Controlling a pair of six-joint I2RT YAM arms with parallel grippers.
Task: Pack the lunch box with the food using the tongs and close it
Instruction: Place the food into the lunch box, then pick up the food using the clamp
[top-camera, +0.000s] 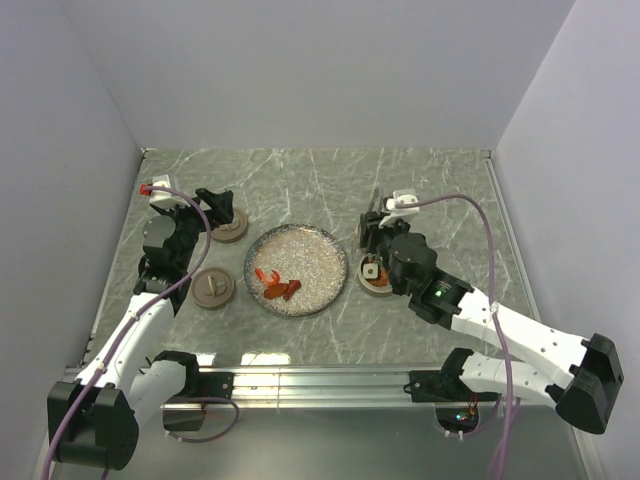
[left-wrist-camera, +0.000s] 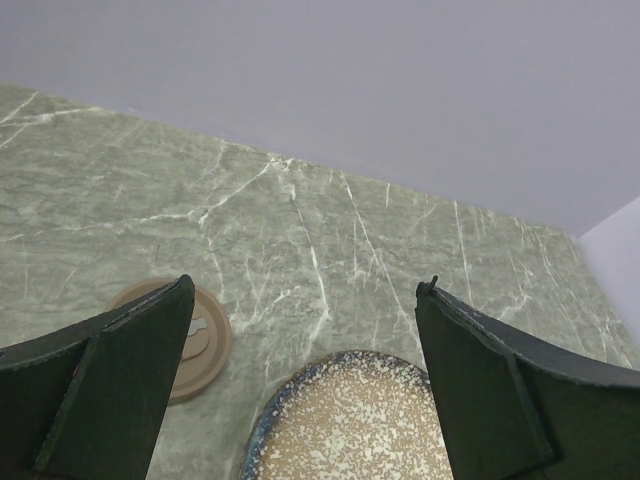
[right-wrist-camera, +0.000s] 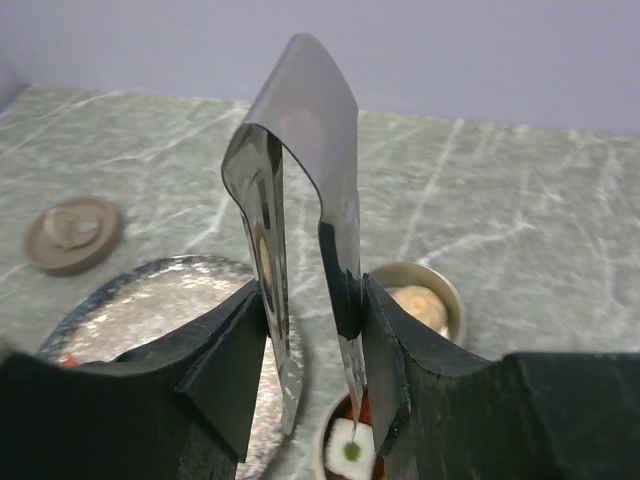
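My right gripper (right-wrist-camera: 312, 290) is shut on the tongs (right-wrist-camera: 300, 90), whose bent end points up. Their two thin arms hang down, slightly apart, with one tip in front of the plate's right rim and the other in front of the near tin (right-wrist-camera: 345, 455) of the lunch box. That tin holds a white square with a green centre on something red. The far tin (right-wrist-camera: 420, 300) holds a pale round ball. In the top view the right gripper (top-camera: 372, 235) stands over the tins (top-camera: 377, 277), right of the plate. Red and orange food bits (top-camera: 277, 287) lie on the speckled plate (top-camera: 320, 250). My left gripper (top-camera: 218, 200) is open and holds nothing.
Two brown round lids lie left of the plate, one (top-camera: 229, 229) under the left gripper and one (top-camera: 212, 288) nearer me. The left wrist view shows a lid (left-wrist-camera: 200, 345) and the plate rim (left-wrist-camera: 262, 430) below the open fingers. Walls close in the marble table (top-camera: 440, 190).
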